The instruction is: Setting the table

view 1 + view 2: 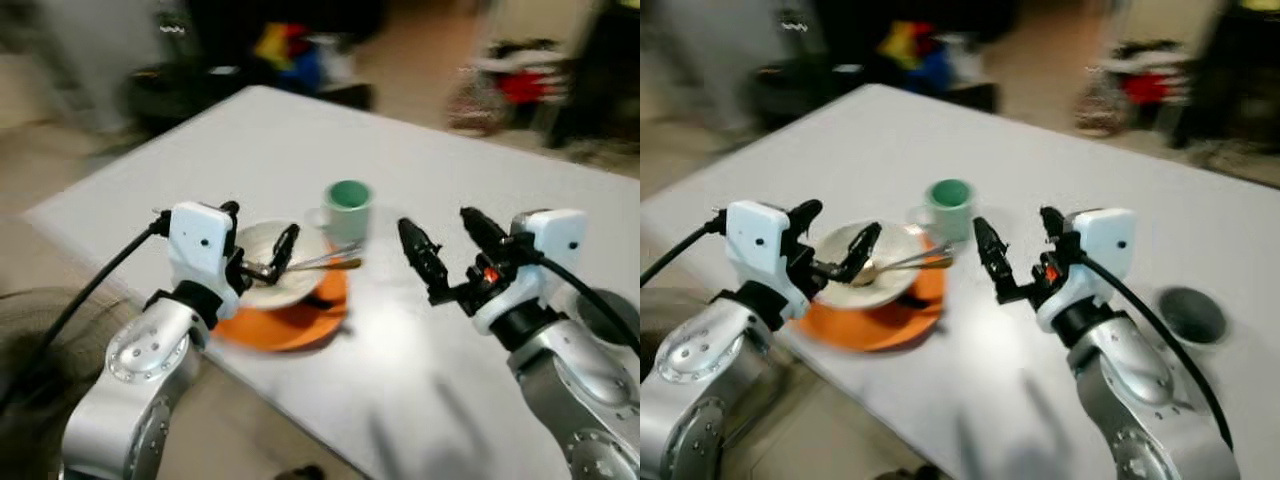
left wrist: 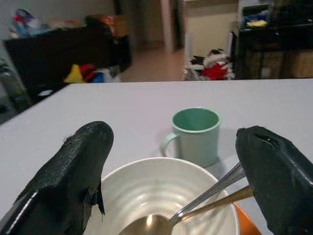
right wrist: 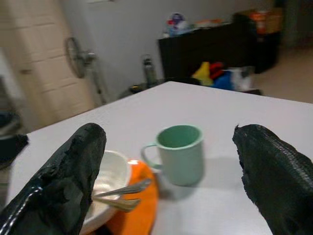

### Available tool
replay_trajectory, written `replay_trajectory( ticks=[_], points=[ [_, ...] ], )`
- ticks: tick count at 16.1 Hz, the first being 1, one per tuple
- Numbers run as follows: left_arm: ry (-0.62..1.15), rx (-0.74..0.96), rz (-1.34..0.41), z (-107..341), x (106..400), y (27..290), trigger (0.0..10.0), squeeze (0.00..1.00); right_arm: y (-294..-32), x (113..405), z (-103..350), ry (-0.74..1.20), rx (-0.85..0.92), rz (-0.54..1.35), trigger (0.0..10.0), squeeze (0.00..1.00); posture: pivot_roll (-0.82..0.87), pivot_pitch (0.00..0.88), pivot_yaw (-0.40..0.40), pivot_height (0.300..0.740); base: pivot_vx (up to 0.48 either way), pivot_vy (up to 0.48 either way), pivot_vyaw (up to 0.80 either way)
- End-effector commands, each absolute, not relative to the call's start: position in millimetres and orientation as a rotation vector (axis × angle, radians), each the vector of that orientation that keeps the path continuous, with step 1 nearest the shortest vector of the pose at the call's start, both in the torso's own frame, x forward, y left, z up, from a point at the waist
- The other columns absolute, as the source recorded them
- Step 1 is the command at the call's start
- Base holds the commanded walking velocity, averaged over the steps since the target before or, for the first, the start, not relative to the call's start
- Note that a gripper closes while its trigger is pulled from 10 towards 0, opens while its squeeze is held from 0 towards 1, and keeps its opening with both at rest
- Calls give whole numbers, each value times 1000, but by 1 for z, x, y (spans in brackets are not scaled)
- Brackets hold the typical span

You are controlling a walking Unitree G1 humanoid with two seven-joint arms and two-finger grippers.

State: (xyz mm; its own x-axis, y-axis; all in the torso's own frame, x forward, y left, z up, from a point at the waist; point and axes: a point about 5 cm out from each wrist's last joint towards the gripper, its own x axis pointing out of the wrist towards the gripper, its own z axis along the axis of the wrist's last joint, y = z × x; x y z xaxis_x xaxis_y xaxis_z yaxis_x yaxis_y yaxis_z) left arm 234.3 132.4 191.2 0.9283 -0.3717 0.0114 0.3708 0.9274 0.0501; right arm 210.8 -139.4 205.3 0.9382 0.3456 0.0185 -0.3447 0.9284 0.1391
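The robot is turning: left gripper [image 1: 262, 250], fingers spread, is held level above the white bowl [image 1: 270, 262] holding two spoons [image 2: 195, 205]; right gripper [image 1: 445, 250], released, hovers beside the bowl; the cutlery likely stays in the bowl.

Bright, even light — eye views motion-blurred throughout.
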Motion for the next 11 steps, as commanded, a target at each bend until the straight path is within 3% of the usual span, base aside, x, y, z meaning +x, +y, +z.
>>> replay_trajectory(
  ticks=[1,11],
  points=[
    [-32,65,-361,194,233,137,10000,0,-138,212,205,-2,146,354,10000,1000,104,0,77,740,0,274,800],
    [-24,73,-365,193,233,137,10000,0,-136,211,204,-2,150,363,10000,1000,108,0,80,740,0,346,800]
  ],
)
